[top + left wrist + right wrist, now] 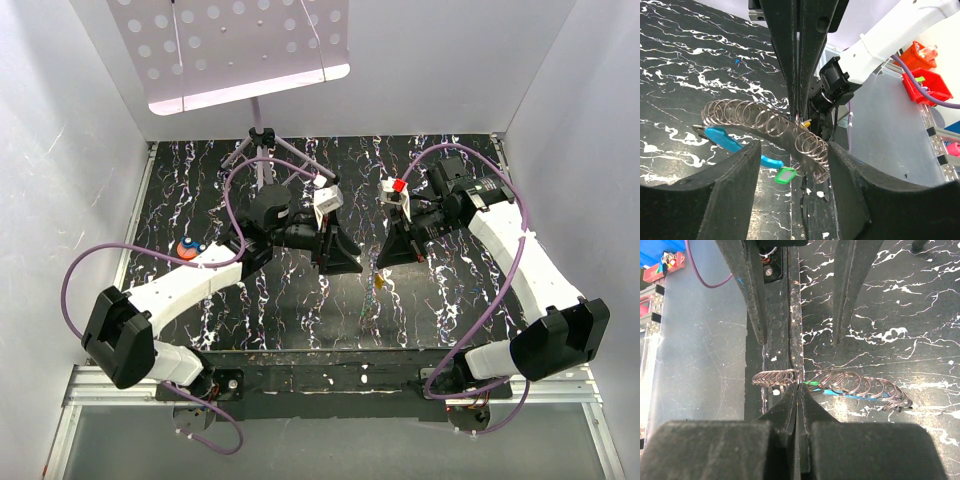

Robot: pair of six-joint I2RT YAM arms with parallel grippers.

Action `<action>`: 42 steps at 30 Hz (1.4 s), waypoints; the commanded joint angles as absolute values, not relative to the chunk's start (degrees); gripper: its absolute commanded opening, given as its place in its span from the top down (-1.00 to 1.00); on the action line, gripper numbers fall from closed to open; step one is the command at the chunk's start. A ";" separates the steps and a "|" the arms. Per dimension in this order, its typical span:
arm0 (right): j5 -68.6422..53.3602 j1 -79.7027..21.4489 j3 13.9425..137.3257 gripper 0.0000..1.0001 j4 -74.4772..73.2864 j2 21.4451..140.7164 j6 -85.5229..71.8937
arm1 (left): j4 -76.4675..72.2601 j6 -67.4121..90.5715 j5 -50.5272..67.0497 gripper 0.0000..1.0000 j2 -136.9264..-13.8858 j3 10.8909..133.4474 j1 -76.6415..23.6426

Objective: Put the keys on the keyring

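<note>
Top view: the left gripper [342, 262] and right gripper [385, 262] meet over the black marbled table [300, 310], with a small yellow-orange key [381, 283] just beside the right one.

Left wrist: the left jaws stand apart, just short of a curved row of silvery wire rings [765, 122]. A bright blue plastic key head [722, 138] sits beneath.

Right wrist: the right fingers [787, 410] pinch tight on the rings.

A row of silver rings [765, 122] hangs just beyond the wide-apart fingers of the left gripper [792, 167], pinched by the right gripper [799, 112], a blue key [722, 138] just under it.

white-and-black left arm [190, 285] stretched low toward the middle, black two-finger left claw [795, 150] with fingers spread apart, white-and-black right arm [520, 265] bent inward opposite it, black two-finger right claw [798, 392] pinched fully closed, the two claws tip to tip
</note>
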State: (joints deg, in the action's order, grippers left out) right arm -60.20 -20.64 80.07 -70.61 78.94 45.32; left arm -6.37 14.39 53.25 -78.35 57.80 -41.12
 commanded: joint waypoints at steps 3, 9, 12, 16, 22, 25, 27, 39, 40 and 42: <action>-63.63 -20.57 82.00 0.97 -71.19 78.57 45.70 | -6.24 12.21 52.29 0.05 -78.57 60.64 -41.75; -63.37 -20.57 81.65 0.97 -70.40 78.57 44.91 | -6.15 14.85 52.91 0.17 -80.51 62.05 -42.54; -63.37 -20.57 81.56 0.97 -69.87 78.57 44.39 | -6.33 15.38 52.65 0.23 -80.51 62.31 -43.06; -63.28 -20.57 81.56 0.97 -69.70 78.58 44.12 | -5.36 15.56 51.77 0.29 -81.03 62.67 -44.12; -63.37 -20.57 81.21 0.97 -69.17 78.57 43.59 | -5.27 15.56 51.33 0.41 -81.91 63.10 -44.91; -63.54 -20.57 81.21 0.97 -69.08 78.57 43.42 | -5.19 15.64 50.98 0.52 -82.26 63.37 -45.26; -63.54 -20.48 81.21 0.97 -69.08 78.49 43.33 | -5.10 15.64 50.89 0.62 -82.53 63.54 -45.35; -64.68 -20.48 81.04 0.97 -68.64 78.14 42.54 | -5.44 14.59 49.66 1.00 -81.04 62.94 -45.35; -65.21 -20.22 81.12 0.81 -68.64 77.96 42.19 | -7.10 14.94 49.14 1.00 -80.17 61.89 -45.44; -67.14 -18.99 81.91 0.40 -68.73 77.52 41.49 | -11.06 15.82 47.91 1.00 -78.32 59.25 -45.44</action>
